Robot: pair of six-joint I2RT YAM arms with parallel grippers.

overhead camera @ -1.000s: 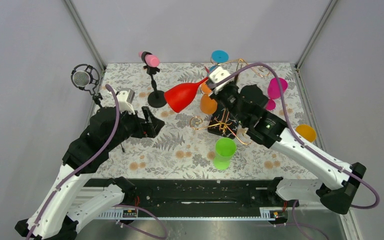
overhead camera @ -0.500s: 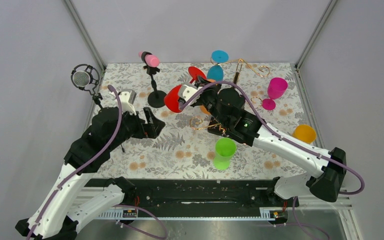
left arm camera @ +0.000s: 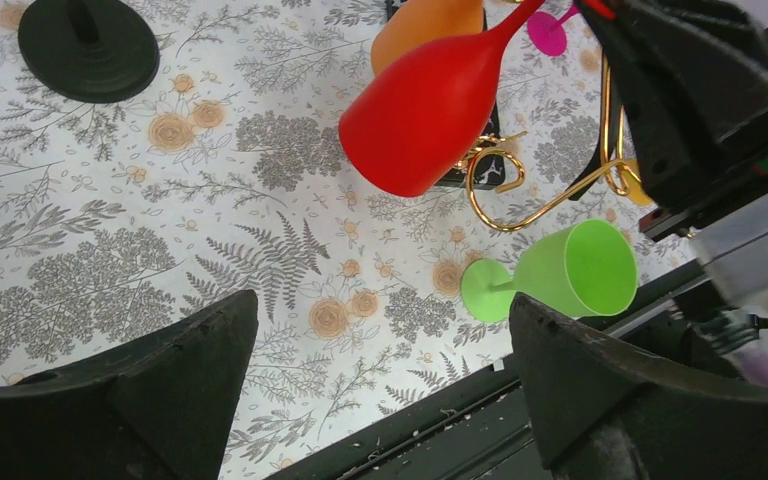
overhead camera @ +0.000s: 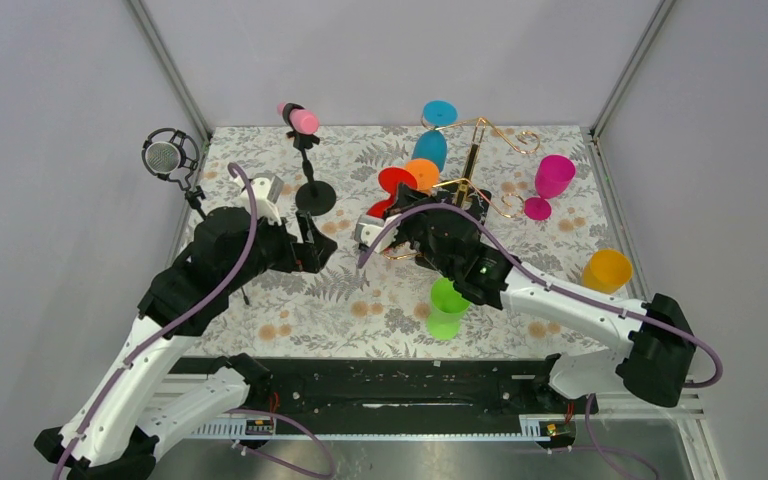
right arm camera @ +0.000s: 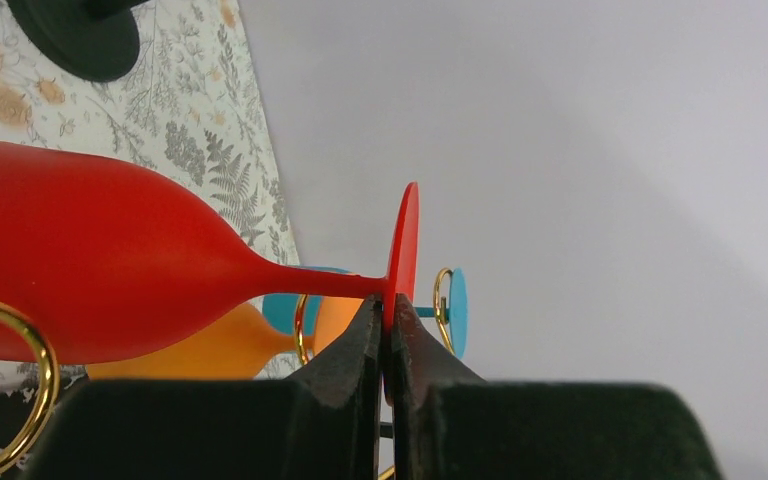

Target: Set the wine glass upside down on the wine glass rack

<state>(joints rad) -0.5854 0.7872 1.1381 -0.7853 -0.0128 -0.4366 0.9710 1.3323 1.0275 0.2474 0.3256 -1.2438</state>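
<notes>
The wine glass (left arm camera: 420,110), red, has been swung within the last second from slanting sideways to bowl-down and foot-up, tilted, just left of the wine glass rack (overhead camera: 473,155) in the far half of the table, so only the seating of its foot in a wire arm is judged to remain. It is held by the right gripper (right arm camera: 385,315), clamped on the rim of its foot, while the left gripper (left arm camera: 382,300) has been spread wide and holds nothing. An orange glass (overhead camera: 423,172) and a blue glass (overhead camera: 428,148) are already hung on the rack, and the green glass (overhead camera: 448,300) by the near edge is seen empty.
</notes>
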